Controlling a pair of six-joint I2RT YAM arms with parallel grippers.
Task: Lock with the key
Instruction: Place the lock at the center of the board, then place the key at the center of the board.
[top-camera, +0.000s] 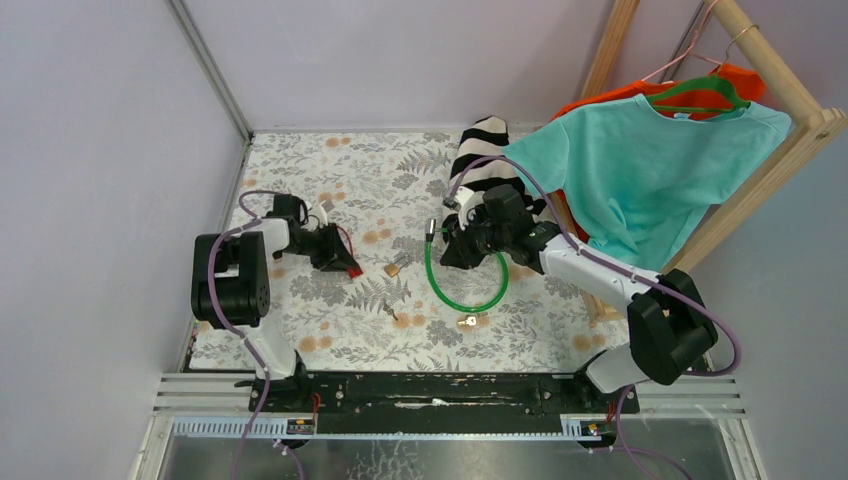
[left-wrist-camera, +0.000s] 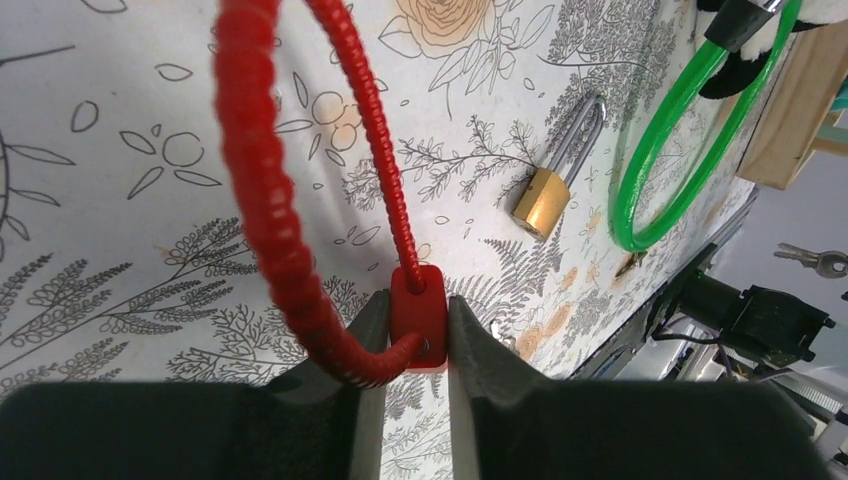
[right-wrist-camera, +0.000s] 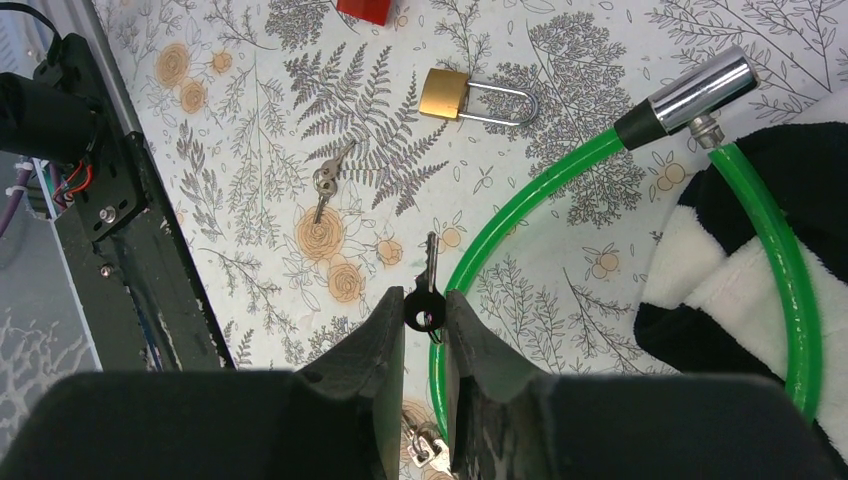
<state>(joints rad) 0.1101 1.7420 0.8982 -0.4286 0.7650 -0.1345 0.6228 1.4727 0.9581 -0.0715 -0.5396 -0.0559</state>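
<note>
Stretching diagonally from its base toward the middle of the floral table (top-camera: 330, 170), the right arm holds its wrist over the green cable lock (right-wrist-camera: 480, 250). The right gripper (right-wrist-camera: 425, 300) is clenched on a key (right-wrist-camera: 429, 275), its two dark fingers pinching the black head from either side. The key's long axis runs in line with the fingers, and its silver blade points straight ahead, away from the wrist. The tip does not touch the table.

Just to the right of the blade, the green cable curves forward to its chrome end piece (right-wrist-camera: 695, 88), far ahead and to the right. A striped black-and-white cloth (right-wrist-camera: 740, 290) lies to the gripper's right, under part of the cable. Directly ahead of the key tip, well apart from it, a brass padlock (right-wrist-camera: 445, 93) lies flat with its shackle pointing right. A loose silver key (right-wrist-camera: 325, 180) rests ahead and to the left. A small bunch of keys (right-wrist-camera: 425, 452) shows beneath the fingers, close to the wrist.

The left arm is folded close to its base, elbow raised, forearm reaching toward the table's middle. The left gripper (left-wrist-camera: 419, 300) is clamped on the block of a red cable lock (left-wrist-camera: 265, 200), whose ribbed cable loops forward from the fingers.
</note>
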